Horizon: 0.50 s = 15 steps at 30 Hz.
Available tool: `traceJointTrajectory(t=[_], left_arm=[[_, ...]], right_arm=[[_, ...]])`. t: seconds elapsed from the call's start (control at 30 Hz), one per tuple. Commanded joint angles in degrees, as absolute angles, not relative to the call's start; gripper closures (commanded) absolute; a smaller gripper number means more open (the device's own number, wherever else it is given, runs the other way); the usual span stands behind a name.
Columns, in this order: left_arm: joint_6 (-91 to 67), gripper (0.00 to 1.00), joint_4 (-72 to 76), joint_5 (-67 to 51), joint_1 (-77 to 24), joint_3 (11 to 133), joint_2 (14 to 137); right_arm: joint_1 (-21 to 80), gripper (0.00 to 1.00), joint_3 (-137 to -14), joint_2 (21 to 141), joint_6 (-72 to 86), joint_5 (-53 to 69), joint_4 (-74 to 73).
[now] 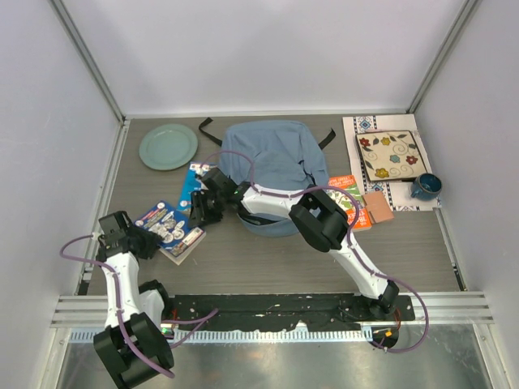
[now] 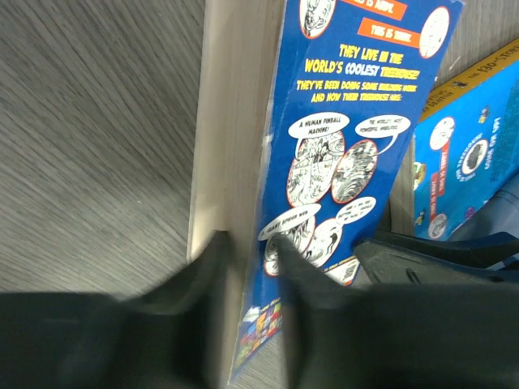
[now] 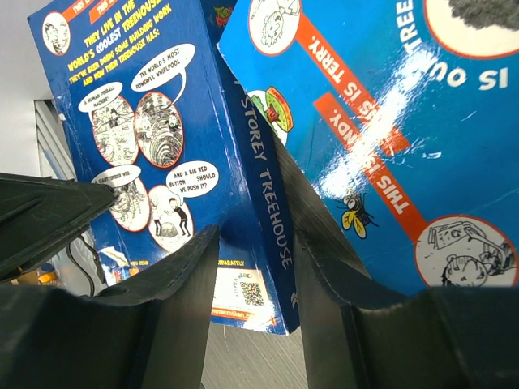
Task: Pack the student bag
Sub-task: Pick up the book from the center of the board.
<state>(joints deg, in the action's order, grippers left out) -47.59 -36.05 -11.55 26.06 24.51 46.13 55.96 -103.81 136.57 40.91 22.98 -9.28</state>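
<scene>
Early stage: bag [image 1: 272,158] flat at back-centre of surface [image 1: 268,259], nothing visibly packed. At blue book [image 2: 340,162]: left fingers [image 2: 207,279], right fingers [image 3: 182,279] each part-open astride its edge; clamped or not, cannot tell. Orange book [image 1: 354,203] also outside bag.

The grey wood-grain table [image 1: 243,259] carries a round pale-green plate [image 1: 168,146] at its far left, the student bag [image 1: 272,154] in the far middle, and blue paperback books [image 1: 166,223] near the bag's left side (covers partly overlapping). Right of the bag lie an orange-and-green book [image 1: 350,194] and a patterned white cloth [image 1: 361,126].
</scene>
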Motion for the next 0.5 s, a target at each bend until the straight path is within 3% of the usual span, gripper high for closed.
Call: traceJointTrajectory(t=[0.0, 0.07, 0.17, 0.23, 0.4, 0.47], left_arm=[[-49.5, 0.81, -30.3, -19.8, 25.7, 25.1, 46.2], [-49.2, 0.88, -30.2, -19.7, 25.6, 25.0, 46.2], [-49.2, 0.89, -30.0, -19.4, 25.8, 25.0, 46.2], [-49.2, 1.00, -29.7, -20.0, 25.7, 25.0, 46.1], [-48.9, 1.00, -30.7, -20.6, 25.7, 26.4, 45.9], [-48.3, 1.00, -33.5, -18.9, 25.7, 28.9, 45.1]], right_arm=[[57.9, 0.54, -103.6, 135.5, 41.6, 27.7, -7.4], [57.9, 0.55, -103.4, 135.4, 41.6, 27.9, -7.5], [57.9, 0.55, -102.9, 135.1, 41.5, 28.2, -7.3], [57.9, 0.55, -102.7, 134.9, 41.3, 28.6, -7.3], [57.9, 0.54, -102.7, 134.5, 41.3, 28.7, -7.1], [57.8, 0.45, -102.6, 133.3, 41.0, 28.7, -7.2]])
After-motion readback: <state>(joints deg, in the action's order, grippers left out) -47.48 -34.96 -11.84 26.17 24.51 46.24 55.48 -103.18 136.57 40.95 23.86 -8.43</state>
